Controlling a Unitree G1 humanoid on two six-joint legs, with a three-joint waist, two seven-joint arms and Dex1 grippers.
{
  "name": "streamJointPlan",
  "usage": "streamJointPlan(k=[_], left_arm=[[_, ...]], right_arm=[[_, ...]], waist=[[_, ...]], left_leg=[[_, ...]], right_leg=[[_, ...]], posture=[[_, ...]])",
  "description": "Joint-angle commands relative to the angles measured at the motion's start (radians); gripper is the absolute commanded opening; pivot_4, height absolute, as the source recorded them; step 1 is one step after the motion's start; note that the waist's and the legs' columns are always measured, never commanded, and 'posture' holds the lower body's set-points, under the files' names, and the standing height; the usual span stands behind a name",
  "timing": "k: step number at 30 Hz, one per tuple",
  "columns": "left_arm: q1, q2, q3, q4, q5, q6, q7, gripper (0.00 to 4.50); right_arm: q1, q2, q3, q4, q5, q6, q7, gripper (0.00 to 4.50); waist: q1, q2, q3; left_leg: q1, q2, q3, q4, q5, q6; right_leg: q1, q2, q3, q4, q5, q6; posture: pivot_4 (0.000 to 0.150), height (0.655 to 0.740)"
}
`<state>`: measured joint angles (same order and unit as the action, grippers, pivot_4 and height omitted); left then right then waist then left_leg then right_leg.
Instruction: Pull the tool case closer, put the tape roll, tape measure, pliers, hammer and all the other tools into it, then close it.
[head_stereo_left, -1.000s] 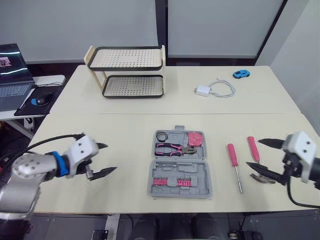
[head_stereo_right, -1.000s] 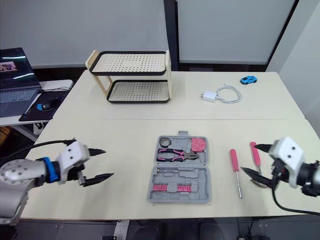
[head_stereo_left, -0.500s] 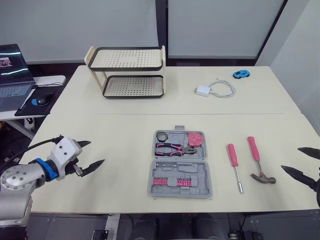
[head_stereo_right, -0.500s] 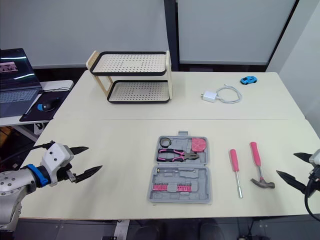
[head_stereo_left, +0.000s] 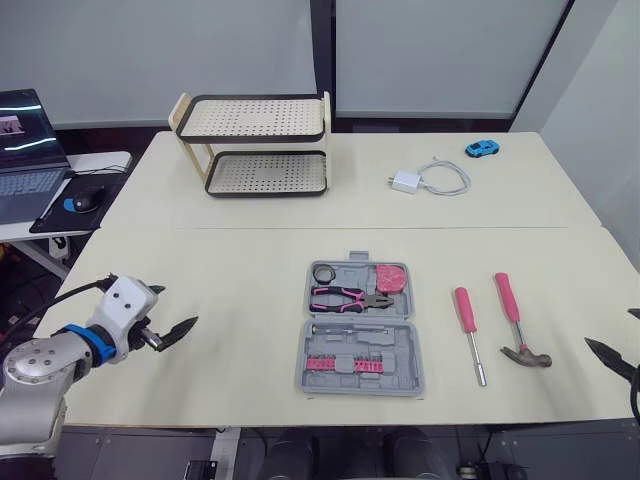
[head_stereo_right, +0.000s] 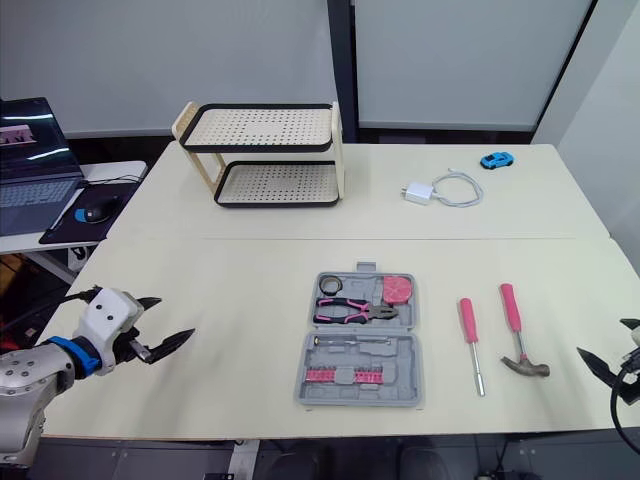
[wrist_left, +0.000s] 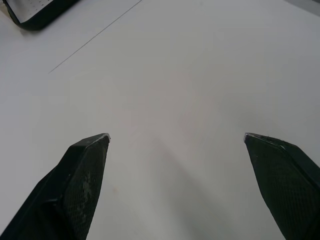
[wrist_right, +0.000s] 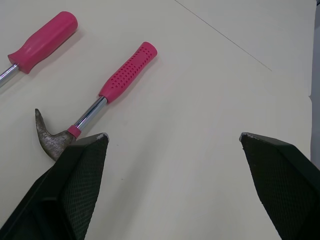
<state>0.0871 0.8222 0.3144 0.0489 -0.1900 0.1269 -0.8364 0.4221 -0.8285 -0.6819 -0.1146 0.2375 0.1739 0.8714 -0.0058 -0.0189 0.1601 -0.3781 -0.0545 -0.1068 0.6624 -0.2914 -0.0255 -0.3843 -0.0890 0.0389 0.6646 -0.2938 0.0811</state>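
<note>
On the cream table (head_stereo_left: 250, 260), the open grey tool case (head_stereo_left: 405, 350) sits centre frame, well apart from both grippers, each spread wide and empty: left gripper (head_stereo_left: 180, 305) lower left, right gripper (head_stereo_left: 612, 328) at the lower right edge, near the hammer (head_stereo_left: 515, 315), which lies outside its jaws.

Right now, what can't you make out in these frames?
Hammer head: right wrist view, partly behind a finger of the right gripper.
Screwdriver shaft: same view, cut off by the frame edge.
Bits in the case: eye views, too small to count.
Rack: left wrist view, only a corner, the rest cut off.
</note>
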Motion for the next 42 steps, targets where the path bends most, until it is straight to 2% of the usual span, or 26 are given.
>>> streamJointPlan(k=[1, 7, 17, 25, 30, 34, 42], left_arm=[[-0.027, 0.014, 0.005, 0.020, -0.005, -0.030, -0.013, 4.48], [-0.072, 0.011, -0.019, 0.007, -0.039, -0.018, -0.065, 4.48], [-0.230, 0.016, -0.069, -0.171, -0.214, 0.212, -0.158, 4.48], [-0.434, -0.031, -0.250, -0.393, -0.351, 0.379, -0.228, 4.48], [-0.564, -0.125, -0.390, -0.488, -0.409, 0.414, -0.269, 4.48], [-0.607, -0.179, -0.463, -0.520, -0.421, 0.415, -0.285, 4.48], [-0.612, -0.222, -0.487, -0.490, -0.395, 0.376, -0.292, 4.48]], right_arm=[[0.006, 0.002, -0.008, -0.036, 0.006, 0.003, -0.008, 4.50], [0.016, 0.004, -0.045, -0.066, 0.068, 0.132, -0.006, 4.50], [0.027, 0.043, -0.053, -0.196, 0.115, 0.240, -0.053, 4.50], [0.050, 0.080, -0.074, -0.297, 0.155, 0.338, -0.093, 4.50], [0.079, 0.112, -0.070, -0.363, 0.162, 0.378, -0.120, 4.50], [0.086, 0.143, -0.071, -0.405, 0.181, 0.415, -0.146, 4.50], [0.120, 0.148, -0.088, -0.447, 0.213, 0.462, -0.149, 4.50]], waist=[[0.000, 0.000, 0.000], [0.002, 0.000, 0.000], [0.000, 0.001, -0.001], [0.002, 0.001, -0.001], [0.001, 0.001, -0.001], [-0.002, 0.002, -0.001], [-0.001, 0.003, -0.002]], left_leg=[[0.000, 0.000, 0.000, 0.000, 0.000, 0.000], [0.000, 0.000, 0.000, 0.000, 0.000, 0.000], [0.000, 0.000, 0.000, 0.000, 0.000, 0.000], [-0.001, -0.001, 0.000, 0.001, 0.000, 0.000], [-0.001, -0.001, 0.000, 0.001, 0.000, 0.000], [-0.001, -0.001, 0.000, 0.001, 0.000, 0.000], [0.000, -0.001, 0.000, 0.001, 0.000, 0.000]], right_leg=[[0.000, 0.000, 0.000, 0.000, 0.000, 0.000], [0.000, 0.000, 0.000, 0.000, 0.000, 0.000], [0.000, 0.000, 0.000, 0.000, 0.000, 0.000], [0.000, 0.000, 0.000, 0.000, 0.000, 0.000], [0.001, 0.000, 0.000, 0.001, 0.000, 0.000], [0.001, 0.001, 0.000, 0.000, 0.000, 0.000], [0.001, 0.001, 0.001, 0.000, 0.000, 0.000]], posture=[[0.150, 0.7400], [0.150, 0.7400], [0.150, 0.7400], [0.150, 0.7400], [0.150, 0.7400], [0.150, 0.7400], [0.150, 0.7400]])
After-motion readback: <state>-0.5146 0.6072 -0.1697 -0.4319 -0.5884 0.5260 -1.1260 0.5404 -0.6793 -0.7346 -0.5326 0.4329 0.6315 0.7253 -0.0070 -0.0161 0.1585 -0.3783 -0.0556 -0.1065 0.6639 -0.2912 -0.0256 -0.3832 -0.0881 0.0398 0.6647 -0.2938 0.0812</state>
